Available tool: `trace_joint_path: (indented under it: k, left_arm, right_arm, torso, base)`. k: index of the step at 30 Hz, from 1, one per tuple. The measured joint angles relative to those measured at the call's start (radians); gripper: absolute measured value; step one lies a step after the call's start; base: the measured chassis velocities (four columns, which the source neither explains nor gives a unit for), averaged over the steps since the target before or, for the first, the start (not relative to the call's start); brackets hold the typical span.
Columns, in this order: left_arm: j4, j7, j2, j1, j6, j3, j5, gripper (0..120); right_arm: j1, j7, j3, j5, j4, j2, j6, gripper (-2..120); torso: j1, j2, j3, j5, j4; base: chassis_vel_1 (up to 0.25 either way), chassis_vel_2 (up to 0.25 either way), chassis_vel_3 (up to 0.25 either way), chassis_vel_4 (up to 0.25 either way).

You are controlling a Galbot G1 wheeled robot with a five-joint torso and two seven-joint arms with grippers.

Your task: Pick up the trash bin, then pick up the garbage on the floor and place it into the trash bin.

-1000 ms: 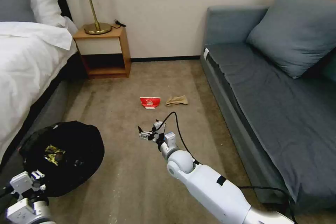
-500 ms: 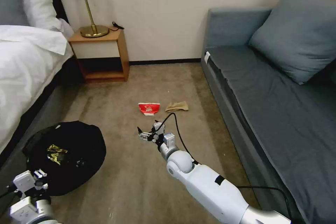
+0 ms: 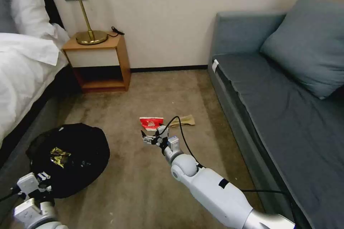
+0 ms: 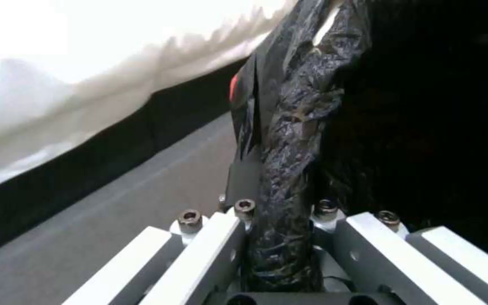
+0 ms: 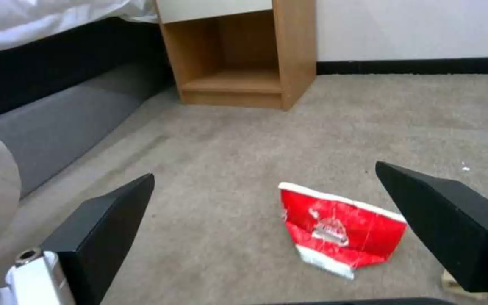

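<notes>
The trash bin (image 3: 71, 150), lined with a crinkly black bag, hangs low at my left with a yellow-black wrapper (image 3: 59, 156) inside. My left gripper (image 3: 42, 178) is shut on the bin's near rim; in the left wrist view the bag rim (image 4: 289, 169) is pinched between the fingers. Garbage lies on the carpet: a red-white crumpled packet (image 3: 151, 122) and a tan crumpled paper (image 3: 184, 120). My right gripper (image 3: 150, 137) hovers open just short of the packet (image 5: 340, 228), which sits between and beyond its black fingers (image 5: 103, 224).
A wooden nightstand (image 3: 98, 62) with a brass lamp (image 3: 87, 25) stands at the back left. The white-sheeted bed (image 3: 21, 75) runs along the left and a grey-blue sofa (image 3: 279, 107) along the right. Carpet lies open between them.
The whole head view has shifted as the robot moved forward. The packet and paper now lie closer to the right gripper. Both arms keep their poses.
</notes>
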Motion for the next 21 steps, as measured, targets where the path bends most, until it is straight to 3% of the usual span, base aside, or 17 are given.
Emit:
trace_joint_path:
  k: [21]
  left_arm:
    - [-0.002,-0.001,-0.006,0.006,0.001,0.001,0.004,3]
  right_arm:
    - [-0.023,-0.006,-0.004,-0.014,0.018,-0.007,0.004,100]
  torso:
    - [0.0,0.0,0.0,0.0001,0.0001]
  base:
    - [-0.15,0.153,0.158,-0.153]
